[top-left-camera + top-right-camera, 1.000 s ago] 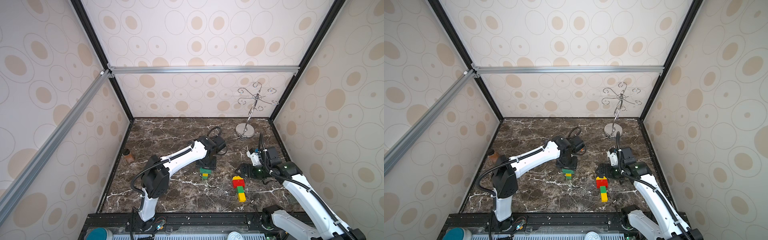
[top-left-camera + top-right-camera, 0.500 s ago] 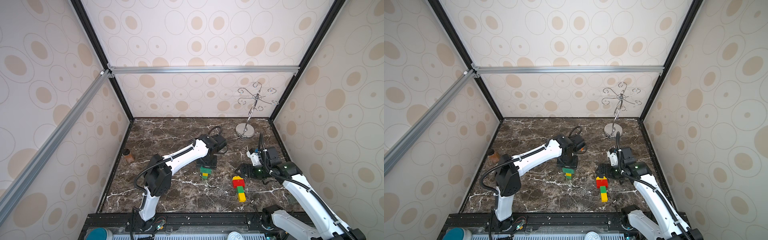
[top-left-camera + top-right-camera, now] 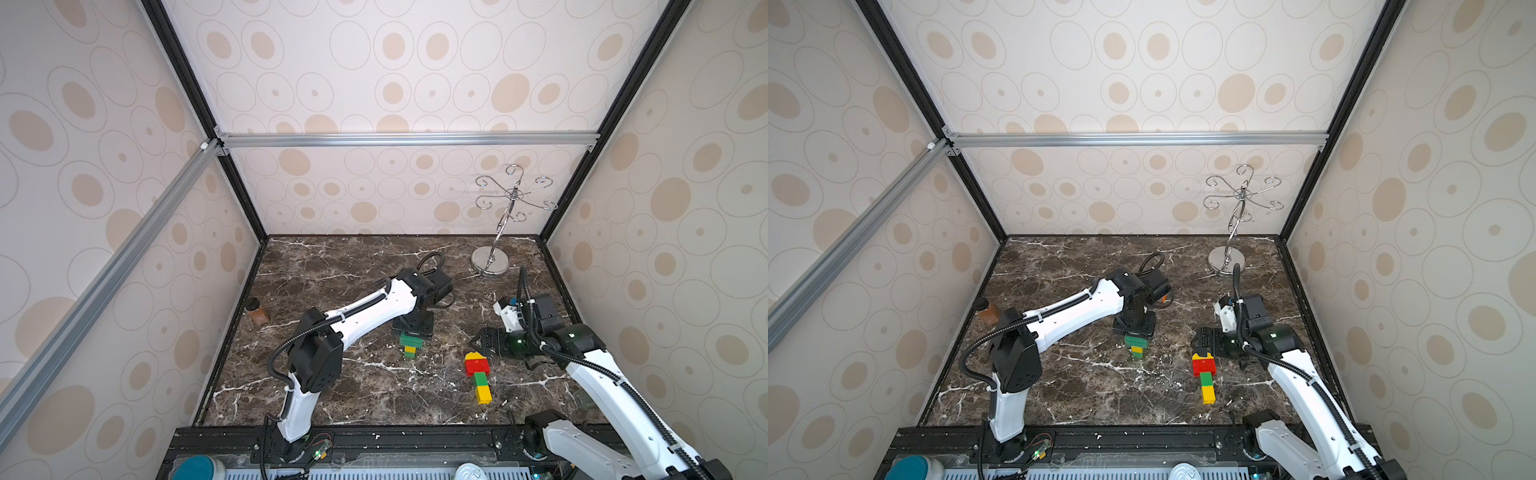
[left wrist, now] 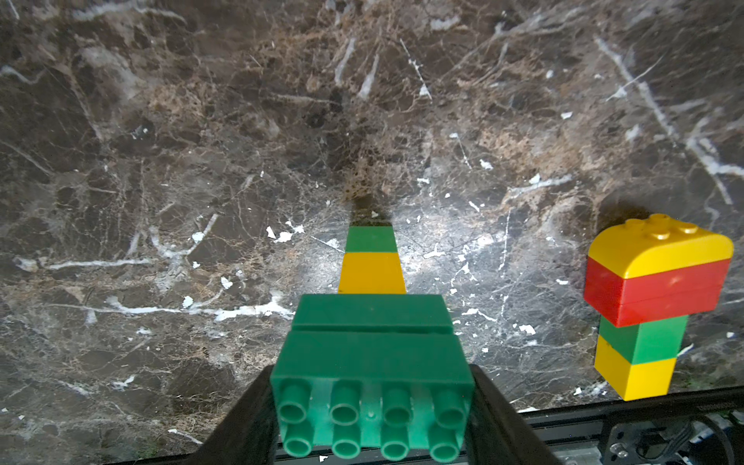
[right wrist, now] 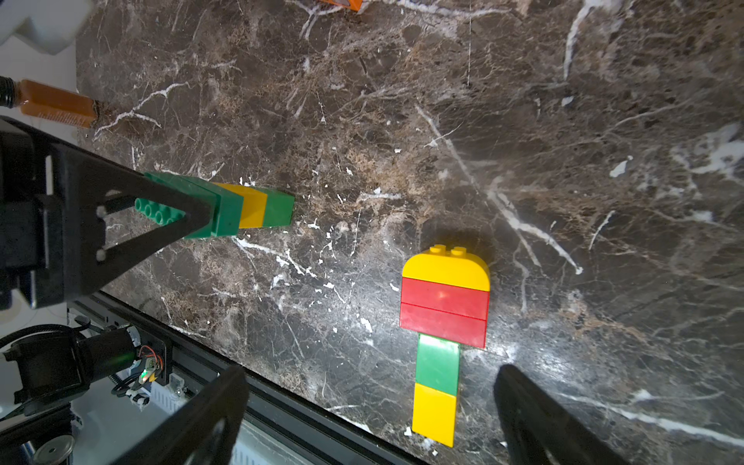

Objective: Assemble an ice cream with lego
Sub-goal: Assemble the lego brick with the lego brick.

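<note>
The dark marble surface (image 3: 359,364) fills the floor of the booth. The left arm (image 3: 365,311) rises from the near edge left of the middle. It stretches low toward the surface's centre, where its wrist bends straight down. The left gripper (image 3: 412,329) points at the marble, jaws clamped on the two short ends of the green oblong brick (image 4: 372,362) that tops the standing stack (image 3: 1136,347). Below that brick come another green oblong, a yellow square and a green square. The stack stands upright near the middle of the surface, its foot seemingly on the marble.

The right arm (image 3: 602,374) climbs from the near right corner, and its wrist turns in toward the centre. The right gripper (image 5: 372,372) hangs with its jaws spread wide and holds nothing.

A chrome hook stand (image 3: 490,264) occupies the far right corner.

The lying assembly (image 3: 477,368) rests flat, right of centre toward the near edge. It runs from a yellow dome through two red oblongs and a green square to a yellow square. The dome end lies just beside the right gripper.

A brown jar (image 3: 257,311) stands at the left edge.
</note>
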You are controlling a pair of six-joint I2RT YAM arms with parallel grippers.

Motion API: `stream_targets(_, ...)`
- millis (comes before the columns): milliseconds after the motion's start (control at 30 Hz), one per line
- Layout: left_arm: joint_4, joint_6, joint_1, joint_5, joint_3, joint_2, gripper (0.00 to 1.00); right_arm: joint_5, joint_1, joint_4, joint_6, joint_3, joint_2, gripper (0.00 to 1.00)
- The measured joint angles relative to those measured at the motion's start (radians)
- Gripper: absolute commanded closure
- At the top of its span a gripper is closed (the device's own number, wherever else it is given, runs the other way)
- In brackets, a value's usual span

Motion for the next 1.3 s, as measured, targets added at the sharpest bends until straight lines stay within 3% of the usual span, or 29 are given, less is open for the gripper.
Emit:
stream_targets(733, 0.079, 0.035, -0.031, -0.038, -0.082, -0.038, 0.62, 0.0, -0.003, 0.0, 0.0, 0.0, -0.003, 0.02)
stream_targets(1133, 0.036, 0.1, -0.035, -0.045, -0.036, 0.002, 0.63, 0.001, -0.004, 0.0, 0.0, 0.0, -0.003, 0.01)
stream_targets(1300, 0.084, 0.097, -0.035, -0.044, -0.091, -0.029, 0.64, 0.004, -0.004, 0.0, 0.0, 0.0, -0.003, 0.02)
